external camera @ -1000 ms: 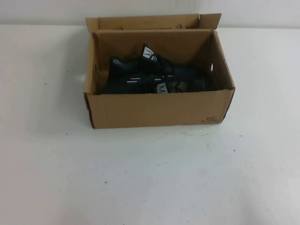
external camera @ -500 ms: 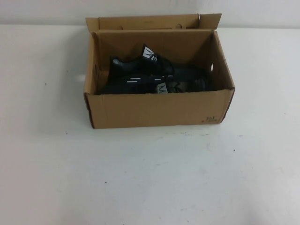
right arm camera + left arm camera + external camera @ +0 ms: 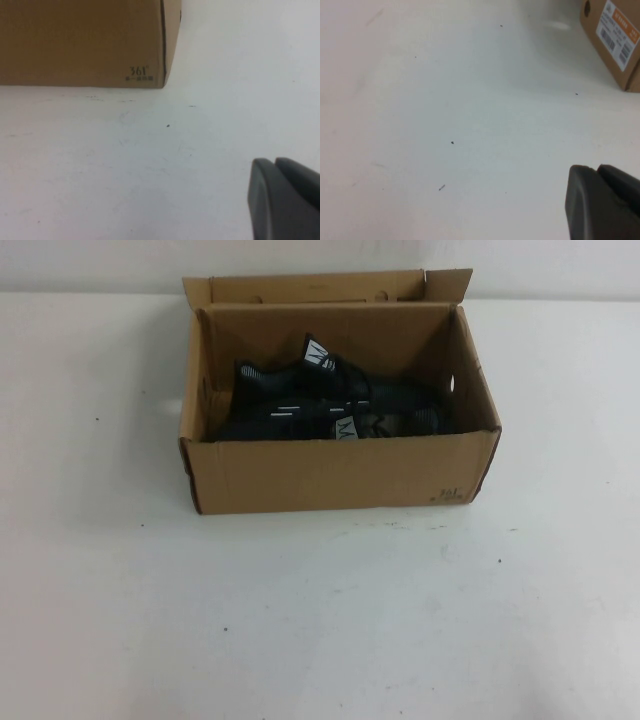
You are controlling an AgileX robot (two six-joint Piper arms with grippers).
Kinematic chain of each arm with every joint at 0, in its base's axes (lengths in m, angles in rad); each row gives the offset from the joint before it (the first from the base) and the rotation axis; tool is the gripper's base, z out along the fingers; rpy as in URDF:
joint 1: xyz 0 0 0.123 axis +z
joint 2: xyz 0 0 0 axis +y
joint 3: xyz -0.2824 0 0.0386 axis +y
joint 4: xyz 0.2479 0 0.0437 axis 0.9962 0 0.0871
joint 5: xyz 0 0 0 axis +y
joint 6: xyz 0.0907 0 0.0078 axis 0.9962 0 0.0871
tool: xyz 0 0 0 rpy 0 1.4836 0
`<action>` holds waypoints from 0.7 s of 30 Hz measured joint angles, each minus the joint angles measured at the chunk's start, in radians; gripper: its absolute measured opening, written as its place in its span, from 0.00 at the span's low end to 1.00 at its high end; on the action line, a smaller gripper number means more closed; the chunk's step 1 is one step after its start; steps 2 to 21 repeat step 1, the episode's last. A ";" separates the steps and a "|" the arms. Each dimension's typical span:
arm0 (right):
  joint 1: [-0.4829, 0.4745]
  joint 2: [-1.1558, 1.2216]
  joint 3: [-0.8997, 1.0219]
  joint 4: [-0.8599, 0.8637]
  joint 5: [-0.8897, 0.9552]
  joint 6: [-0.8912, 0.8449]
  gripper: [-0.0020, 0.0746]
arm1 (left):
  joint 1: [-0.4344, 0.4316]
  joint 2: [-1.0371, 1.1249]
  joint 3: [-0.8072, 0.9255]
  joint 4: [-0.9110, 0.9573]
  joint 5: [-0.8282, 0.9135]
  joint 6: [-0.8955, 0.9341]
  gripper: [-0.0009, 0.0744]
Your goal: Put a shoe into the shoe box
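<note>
From my seat, the left gripper [image 3: 602, 202] only shows as a dark, matte, rounded chunk at the corner of its own wrist cam, low over the table [image 3: 445, 100], and I can't tell how its fingers are set or whether it's holding anything. Out ahead of it is bare white tabletop with a few tiny dark specks, and further off one corner of the shoe box [image 3: 615, 42] pokes in, brown cardboard with a white and orange printed label. Same story for the right gripper [image 3: 285, 200]: a dark smooth block at the frame edge, fingers not readable, with nothing visible in it. Beyond it sits the box's flat corrugated wall with small dark print near the lower corner. Neither arm shows up in the high view. There the shoe box [image 3: 340, 475] stands open on the table, lid flap folded up at the far side, and the shoe [image 3: 300, 405], black knit mesh with short white dashes, lies inside it, next to another shoe [image 3: 390, 422] with a white-marked tongue tag.
</note>
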State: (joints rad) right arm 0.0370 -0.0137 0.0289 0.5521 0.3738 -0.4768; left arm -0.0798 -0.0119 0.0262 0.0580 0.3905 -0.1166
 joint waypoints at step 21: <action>0.000 0.000 0.000 0.000 0.000 0.000 0.00 | 0.000 0.000 0.000 0.000 0.000 0.000 0.01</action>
